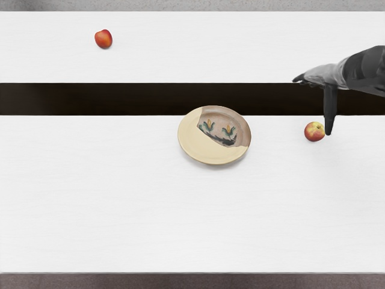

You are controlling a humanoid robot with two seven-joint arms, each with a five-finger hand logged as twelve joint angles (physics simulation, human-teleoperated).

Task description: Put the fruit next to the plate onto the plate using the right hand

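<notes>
Where the white table (180,211) meets its near edge along the bottom of the view, a broad bare stretch of tabletop runs the full width. Beyond it, close to the table's far edge, lies the cream plate (198,144), painted with two small flower figures. Its far rim shows against the dark gap (120,99) behind.

Well to the plate's right, with open tabletop between them, sits the red-and-yellow apple (314,131), also near the far edge.

The right hand (325,81) comes in from the right edge above the gap, palm down and fingers spread, gripping nothing. One long finger (329,114) points straight down, with its tip just beside the apple's right side. Whether it touches the fruit cannot be told. The other fingers reach leftward over the gap.

Past the gap lies a far white surface (240,48). On it, far to the left, rests a red-orange fruit, well apart from everything else.
</notes>
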